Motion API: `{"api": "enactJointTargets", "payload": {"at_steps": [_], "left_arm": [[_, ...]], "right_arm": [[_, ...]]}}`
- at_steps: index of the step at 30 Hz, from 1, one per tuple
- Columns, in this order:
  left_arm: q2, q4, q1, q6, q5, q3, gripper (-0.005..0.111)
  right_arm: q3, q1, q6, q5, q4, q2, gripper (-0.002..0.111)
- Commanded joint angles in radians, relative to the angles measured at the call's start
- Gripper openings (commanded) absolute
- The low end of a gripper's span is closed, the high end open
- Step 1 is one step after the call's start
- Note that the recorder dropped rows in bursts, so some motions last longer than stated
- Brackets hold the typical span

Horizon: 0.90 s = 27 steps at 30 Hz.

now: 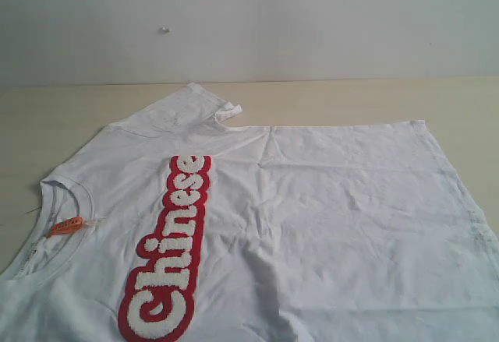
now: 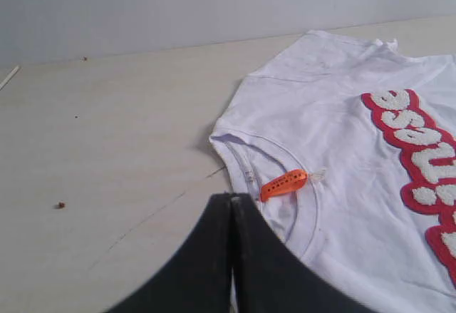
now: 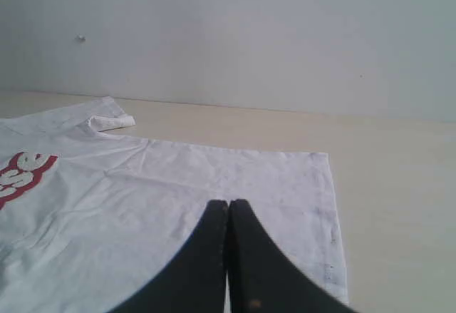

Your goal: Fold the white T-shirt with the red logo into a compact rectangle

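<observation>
The white T-shirt [image 1: 327, 209] lies spread flat and wrinkled on the table, its collar at the left and its hem at the right. Its red logo [image 1: 173, 248] runs as a strip across the chest. An orange neck tag [image 1: 65, 226] sits inside the collar. Neither gripper shows in the exterior view. In the left wrist view my left gripper [image 2: 232, 197] is shut and empty, just short of the collar beside the orange neck tag [image 2: 283, 184]. In the right wrist view my right gripper [image 3: 229, 203] is shut and empty above the shirt's lower part [image 3: 214, 177].
The shirt rests on a pale wooden table [image 1: 327, 100] that ends at a plain white wall [image 1: 249, 15]. One sleeve [image 1: 204, 107] points at the wall with its cuff curled over. A small dark crumb [image 2: 60, 204] lies on the bare wood left of the collar.
</observation>
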Motion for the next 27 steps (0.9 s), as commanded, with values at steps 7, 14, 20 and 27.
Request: {"api": "enactJointTargets", "payload": {"at_steps": [7,14,20,27], "left_arm": [[-0.004,-0.007,-0.007,0.001,-0.008,0.000,0.000],[-0.004,-0.007,-0.007,0.001,-0.008,0.000,0.000],[-0.004,-0.007,-0.007,0.001,-0.008,0.000,0.000],[-0.004,-0.007,-0.007,0.001,-0.027,0.000,0.000]], "right_arm": [[0.005,-0.001,-0.008,-0.006,-0.002,-0.005,0.000],[0.005,-0.001,-0.008,-0.006,-0.002,-0.005,0.000],[0.005,-0.001,-0.008,-0.006,-0.002,-0.005,0.000],[0.005,-0.001,-0.008,-0.006,0.012,-0.005,0.000]]}}
